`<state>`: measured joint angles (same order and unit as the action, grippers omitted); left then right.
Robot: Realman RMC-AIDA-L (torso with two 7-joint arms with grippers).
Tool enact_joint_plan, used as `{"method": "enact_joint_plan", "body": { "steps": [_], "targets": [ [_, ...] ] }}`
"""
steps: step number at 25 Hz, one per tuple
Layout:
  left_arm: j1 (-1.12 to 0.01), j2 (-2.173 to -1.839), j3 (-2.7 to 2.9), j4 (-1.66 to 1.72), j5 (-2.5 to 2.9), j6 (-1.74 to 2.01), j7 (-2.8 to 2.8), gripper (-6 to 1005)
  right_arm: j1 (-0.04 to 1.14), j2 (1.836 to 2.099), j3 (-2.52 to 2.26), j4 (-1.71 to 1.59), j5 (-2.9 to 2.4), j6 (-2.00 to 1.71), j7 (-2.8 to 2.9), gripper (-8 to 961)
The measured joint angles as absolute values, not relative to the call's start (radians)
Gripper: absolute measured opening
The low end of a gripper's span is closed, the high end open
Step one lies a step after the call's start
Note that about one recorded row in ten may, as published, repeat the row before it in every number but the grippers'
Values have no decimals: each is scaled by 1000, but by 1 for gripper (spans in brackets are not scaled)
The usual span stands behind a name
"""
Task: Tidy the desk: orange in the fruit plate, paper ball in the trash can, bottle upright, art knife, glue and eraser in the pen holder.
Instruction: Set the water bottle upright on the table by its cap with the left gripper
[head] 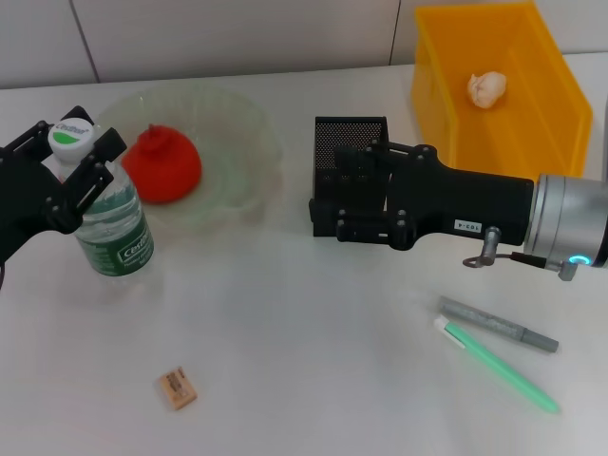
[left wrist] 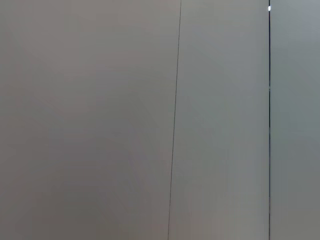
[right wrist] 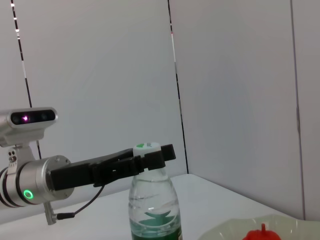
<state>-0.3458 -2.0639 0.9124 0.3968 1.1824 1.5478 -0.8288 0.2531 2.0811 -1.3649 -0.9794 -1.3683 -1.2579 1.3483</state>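
The bottle stands upright on the table at the left, in front of the fruit plate. My left gripper is shut on the bottle at its neck, just under the white cap; the right wrist view shows the left gripper on the bottle too. In the plate lies the orange. The paper ball lies inside the yellow trash can. My right gripper hovers open and empty, level with the pen holder and in front of it. The eraser lies near the front edge.
A grey stick-shaped tool and a green one with a white tip lie side by side on the table at the front right. Which of them is the art knife or the glue I cannot tell. The left wrist view shows only a grey wall.
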Motion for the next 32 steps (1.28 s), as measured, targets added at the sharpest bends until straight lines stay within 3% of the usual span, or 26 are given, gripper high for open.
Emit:
{"method": "enact_joint_plan", "body": {
  "steps": [32],
  "targets": [
    [-384, -2070, 853, 275, 1178, 1450, -762, 486, 253, 2082, -1371, -978, -1365, -1261, 1356, 773]
  ]
}}
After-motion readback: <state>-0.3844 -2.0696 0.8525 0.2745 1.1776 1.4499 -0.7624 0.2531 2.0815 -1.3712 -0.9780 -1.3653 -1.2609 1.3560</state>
